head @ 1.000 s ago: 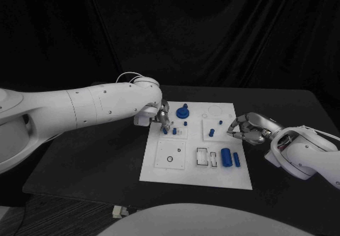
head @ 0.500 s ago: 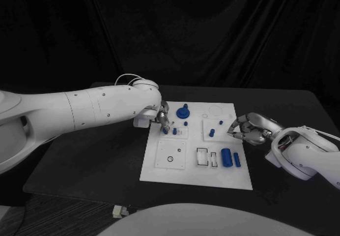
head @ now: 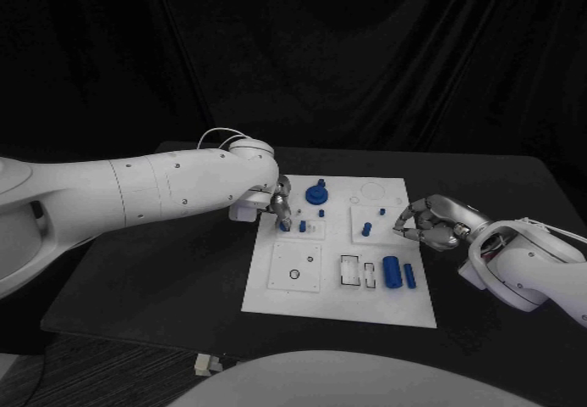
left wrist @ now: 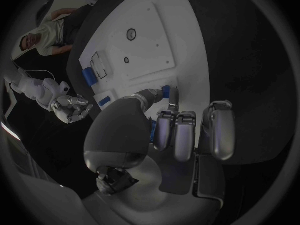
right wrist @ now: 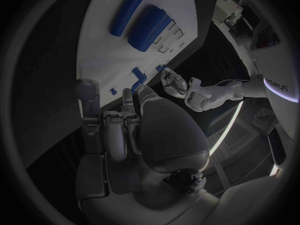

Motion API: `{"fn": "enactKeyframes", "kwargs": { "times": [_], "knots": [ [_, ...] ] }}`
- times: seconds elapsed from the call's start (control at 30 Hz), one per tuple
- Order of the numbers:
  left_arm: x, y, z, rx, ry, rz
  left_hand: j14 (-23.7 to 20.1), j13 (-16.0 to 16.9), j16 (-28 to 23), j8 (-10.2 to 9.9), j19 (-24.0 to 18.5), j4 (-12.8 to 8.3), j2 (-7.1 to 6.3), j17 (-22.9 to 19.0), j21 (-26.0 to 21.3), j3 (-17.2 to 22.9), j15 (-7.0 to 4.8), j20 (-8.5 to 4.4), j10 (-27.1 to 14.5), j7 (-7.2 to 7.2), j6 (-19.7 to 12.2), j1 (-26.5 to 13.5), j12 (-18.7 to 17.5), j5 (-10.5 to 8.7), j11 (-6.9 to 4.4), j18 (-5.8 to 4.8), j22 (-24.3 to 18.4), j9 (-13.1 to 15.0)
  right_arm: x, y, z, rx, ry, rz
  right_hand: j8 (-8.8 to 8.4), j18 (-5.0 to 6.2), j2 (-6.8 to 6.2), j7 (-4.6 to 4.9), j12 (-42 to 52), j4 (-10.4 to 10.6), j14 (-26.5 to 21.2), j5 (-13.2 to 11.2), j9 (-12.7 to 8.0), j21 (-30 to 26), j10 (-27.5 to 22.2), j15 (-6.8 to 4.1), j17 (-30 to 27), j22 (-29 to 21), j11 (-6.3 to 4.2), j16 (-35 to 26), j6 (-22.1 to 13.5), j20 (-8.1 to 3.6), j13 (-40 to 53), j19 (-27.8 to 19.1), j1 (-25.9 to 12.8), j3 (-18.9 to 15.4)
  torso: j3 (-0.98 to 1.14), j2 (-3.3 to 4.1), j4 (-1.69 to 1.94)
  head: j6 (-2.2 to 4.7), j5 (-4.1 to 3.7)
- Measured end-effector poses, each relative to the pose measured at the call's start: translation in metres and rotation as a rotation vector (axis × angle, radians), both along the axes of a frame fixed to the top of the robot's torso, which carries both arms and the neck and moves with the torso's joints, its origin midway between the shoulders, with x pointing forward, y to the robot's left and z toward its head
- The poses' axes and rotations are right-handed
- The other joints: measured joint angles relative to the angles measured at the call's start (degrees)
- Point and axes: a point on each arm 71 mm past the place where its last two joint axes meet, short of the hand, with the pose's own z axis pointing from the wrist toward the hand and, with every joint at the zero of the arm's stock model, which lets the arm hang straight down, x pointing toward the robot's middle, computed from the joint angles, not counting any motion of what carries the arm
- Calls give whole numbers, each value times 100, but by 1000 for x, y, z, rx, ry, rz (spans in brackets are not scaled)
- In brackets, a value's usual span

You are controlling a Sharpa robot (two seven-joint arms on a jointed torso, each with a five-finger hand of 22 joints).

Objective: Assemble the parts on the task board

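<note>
The white task board (head: 293,292) lies mid-table. My left hand (head: 279,206) hovers over the board's far left part and pinches a small blue peg (head: 285,225) between thumb and a finger; the peg (left wrist: 165,90) shows at the fingertips over the board (left wrist: 150,50). Close by are a round blue piece (head: 317,195) and two short pegs (head: 302,226). My right hand (head: 428,222) hangs at the board's right edge, fingers curled in, nothing in them. A thick blue cylinder (head: 392,271) and a thin one (head: 409,275) lie near the board's front right.
Two more small blue pegs (head: 366,227) stand in the board's right half, beside the right hand. Rectangular slots (head: 351,270) and a small ring hole (head: 293,274) mark the board's near part. Black table (head: 159,280) surrounds the board.
My left hand has barely moved over the board with the peg. The right hand has stayed put.
</note>
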Motion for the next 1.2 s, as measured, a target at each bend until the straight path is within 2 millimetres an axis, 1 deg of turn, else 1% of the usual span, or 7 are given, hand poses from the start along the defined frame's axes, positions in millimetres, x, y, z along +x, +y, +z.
{"fn": "enactKeyframes", "kwargs": {
  "times": [0.33,0.47,0.53,1.2],
  "knots": [
    [1,3,-1,10,-3,11,0,0,0,0,0,-16,-1,0,0,-16,0,0,0,0,0,-1,0,-21,0,0,0,-2,0,0,0,0,1,0,0,0,0,0,0,0,0,0,0,0,0,0,0,0,0,0,0,0,2,0,0,0,0,0,2,0,2],
    [2,3,-1,8,-7,14,0,0,0,0,0,-16,-1,0,0,-16,0,0,0,0,0,-1,0,-22,0,0,0,-1,0,0,0,0,1,0,0,0,0,0,0,0,0,0,0,0,0,0,0,0,0,0,0,0,3,0,0,0,0,1,2,0,-1],
    [2,3,-1,6,-9,17,0,0,0,0,21,-16,-8,0,0,-16,0,21,0,0,0,-8,0,-25,0,-1,0,-1,0,0,0,-1,1,0,0,0,0,0,0,0,0,0,0,0,0,0,0,0,0,0,0,0,3,0,0,0,0,1,2,0,-3],
    [3,1,-2,-9,-30,28,0,0,0,0,21,-16,-15,0,0,-16,0,21,0,-1,-1,-15,0,-5,0,0,0,-8,0,0,0,0,2,0,0,0,0,0,0,0,0,0,0,-24,0,0,0,4,0,0,0,0,0,0,0,0,-1,2,0,0,-10]
  ]
}}
